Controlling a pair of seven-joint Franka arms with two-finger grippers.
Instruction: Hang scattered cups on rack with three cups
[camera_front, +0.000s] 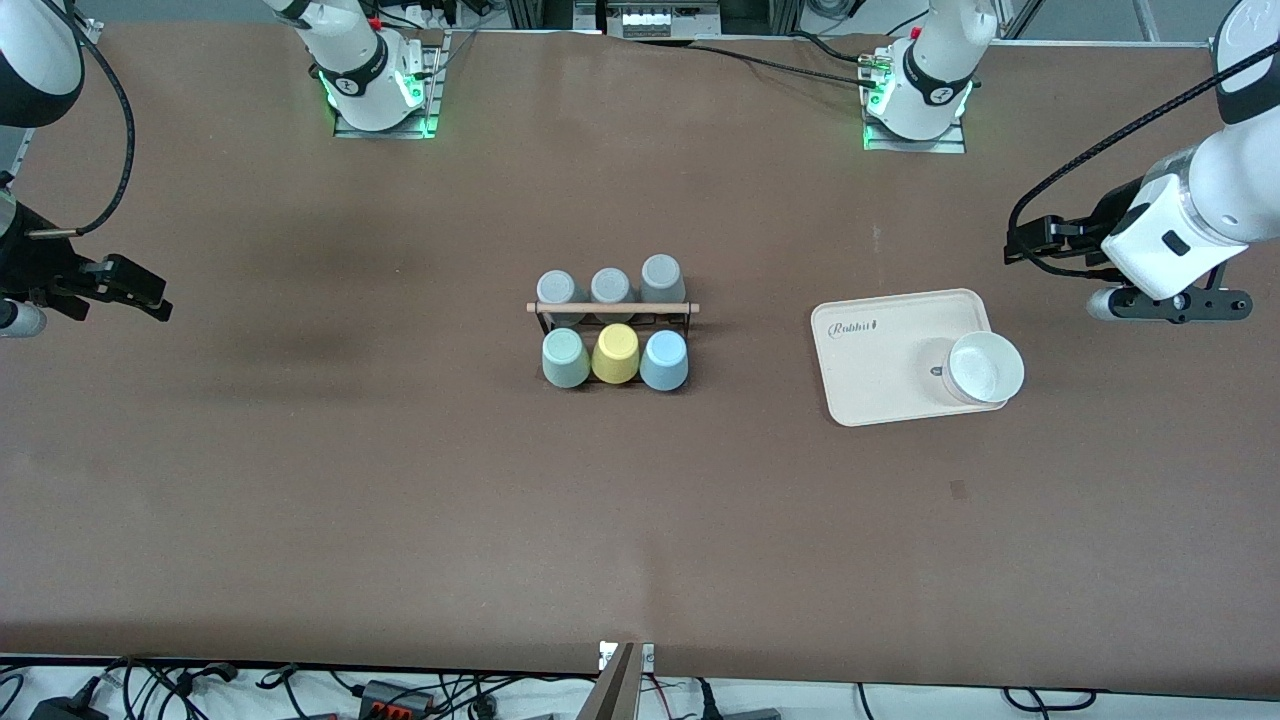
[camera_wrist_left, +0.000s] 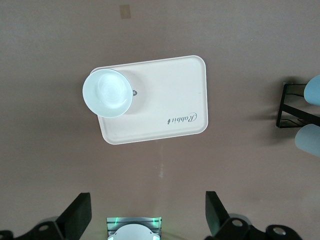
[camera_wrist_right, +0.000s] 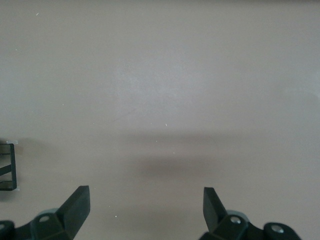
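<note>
- Sitting upside down on the black rack (camera_front: 612, 310), nearer the front camera: mint cup (camera_front: 565, 358), yellow cup (camera_front: 615, 354), blue cup (camera_front: 664, 360).
- Left gripper (camera_wrist_left: 145, 212) hangs over bare table near the cream tray (camera_front: 880, 360), fingers apart, holding nothing.
- Right gripper (camera_wrist_right: 142, 207) waits over bare table, fingers apart.

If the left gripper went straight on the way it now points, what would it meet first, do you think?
Probably bare table. The left gripper, jaws open, points down at brown surface just short of the cream tray; nothing else shows in its line.

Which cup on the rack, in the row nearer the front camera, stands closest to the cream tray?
The light blue cup, at the row's end toward the left arm; the yellow cup and mint green cup sit farther from the tray.
</note>
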